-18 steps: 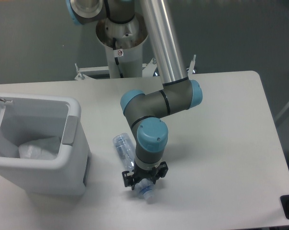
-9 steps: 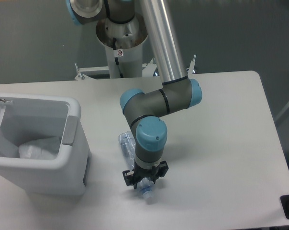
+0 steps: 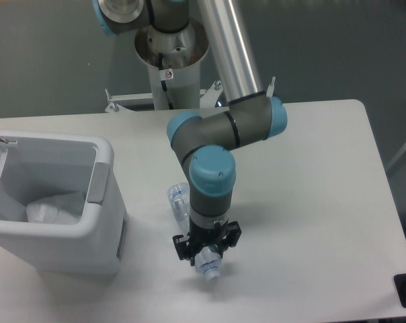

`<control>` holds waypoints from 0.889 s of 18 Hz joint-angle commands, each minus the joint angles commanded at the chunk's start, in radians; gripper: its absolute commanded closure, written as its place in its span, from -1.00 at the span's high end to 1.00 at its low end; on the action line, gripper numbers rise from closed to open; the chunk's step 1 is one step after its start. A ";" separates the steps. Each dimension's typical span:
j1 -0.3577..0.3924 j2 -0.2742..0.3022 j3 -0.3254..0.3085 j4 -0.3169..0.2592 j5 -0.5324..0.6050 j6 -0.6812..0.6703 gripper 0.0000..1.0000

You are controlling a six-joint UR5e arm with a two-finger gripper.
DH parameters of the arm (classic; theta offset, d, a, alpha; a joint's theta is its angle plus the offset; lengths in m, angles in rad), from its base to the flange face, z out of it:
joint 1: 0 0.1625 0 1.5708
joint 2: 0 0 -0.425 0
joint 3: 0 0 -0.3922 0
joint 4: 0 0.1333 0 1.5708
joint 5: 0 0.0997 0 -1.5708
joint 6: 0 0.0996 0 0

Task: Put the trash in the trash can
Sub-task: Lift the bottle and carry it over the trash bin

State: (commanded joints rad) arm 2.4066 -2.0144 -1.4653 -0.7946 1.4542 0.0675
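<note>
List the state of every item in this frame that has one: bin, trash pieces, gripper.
trash can: upright, lid open.
wrapper: lying inside the trash can.
bottle: crushed, outside the can, held near its cap end.
gripper: pointing down, shut on the bottle; whether the bottle is clear of the table cannot be told.

The arm folds down from the upper left, wrist pointing straight down at the table. The gripper [image 3: 208,250] is low, its black fingers closed on the bottle [image 3: 189,222].
</note>
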 joint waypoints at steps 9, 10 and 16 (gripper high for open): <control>0.026 0.118 0.240 0.072 -0.008 -0.006 0.34; 0.011 0.138 0.246 0.074 -0.011 -0.008 0.34; -0.085 0.201 0.258 0.078 -0.021 -0.023 0.34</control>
State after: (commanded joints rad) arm 2.3212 -1.8132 -1.2073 -0.7164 1.4327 0.0445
